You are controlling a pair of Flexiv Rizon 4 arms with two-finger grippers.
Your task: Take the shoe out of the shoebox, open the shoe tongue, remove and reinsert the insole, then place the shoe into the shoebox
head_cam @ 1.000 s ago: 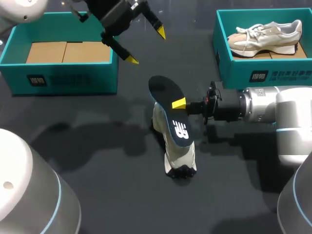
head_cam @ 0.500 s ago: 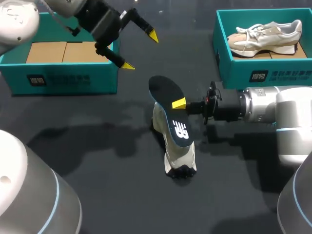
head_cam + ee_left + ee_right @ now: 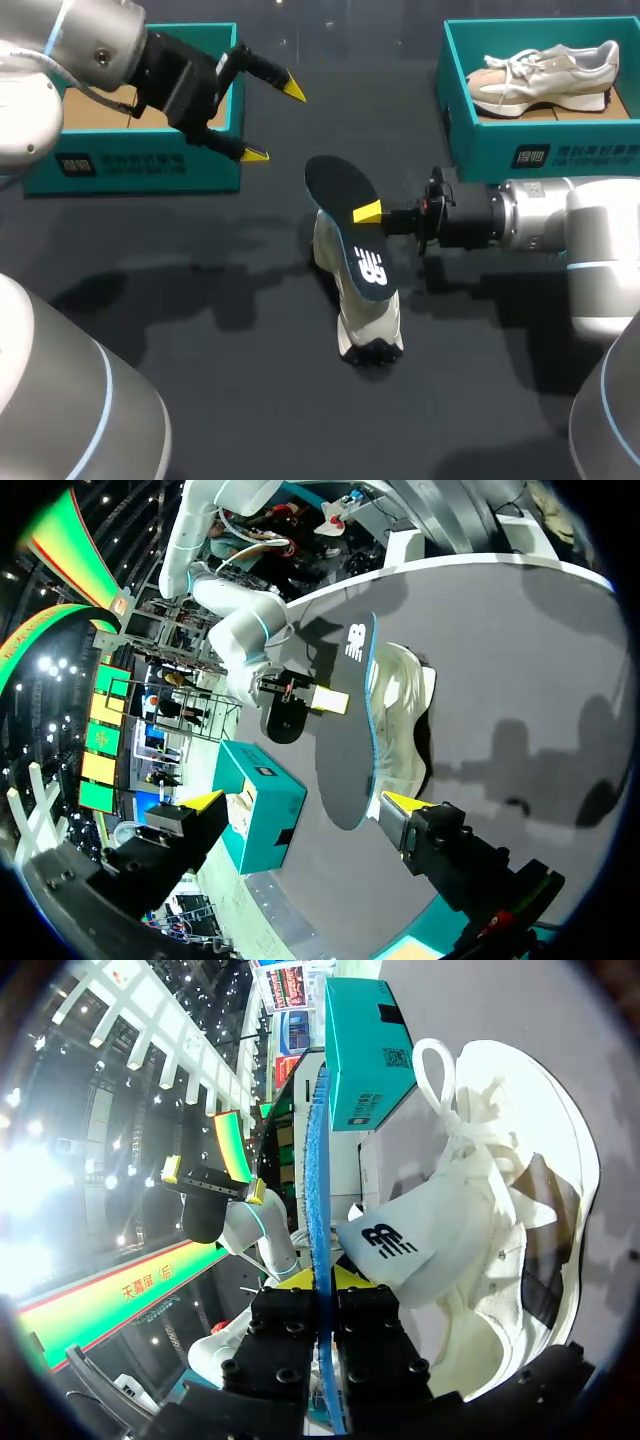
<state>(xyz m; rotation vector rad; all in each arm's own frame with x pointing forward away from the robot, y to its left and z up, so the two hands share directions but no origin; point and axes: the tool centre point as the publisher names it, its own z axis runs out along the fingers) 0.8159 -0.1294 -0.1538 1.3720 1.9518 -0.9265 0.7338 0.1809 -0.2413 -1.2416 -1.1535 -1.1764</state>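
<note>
While the right gripper [image 3: 368, 212] is clamped on the long edge of the dark insole [image 3: 338, 188], its jaws pressed together on the thin sole as the right wrist view shows, the step in hand looks like the middle one: the insole is out of the shoe and waits to go back in. The white shoe [image 3: 368, 322] sits near the middle of the table [image 3: 200, 330], under and partly behind the insole. Whether the two touch I cannot tell. From the right wrist the tongue appears folded up and out, laces loose.

The left gripper [image 3: 274, 121] hangs with its jaws wide apart and nothing between them, beside the near wall of the teal box [image 3: 130, 165] at the table's far left corner, well apart from the shoe.

Reinserting probably calls for tipping the insole's toe end down into the shoe's mouth and sliding it forward. The shoe is light and unheld, so it may skid or roll, and the left gripper would likely need to steady it or hold the tongue.

The table is dark and matte. A second box [image 3: 520, 155] at the far right corner holds another shoe [image 3: 545, 75], and both boxes stand well apart from the work.
</note>
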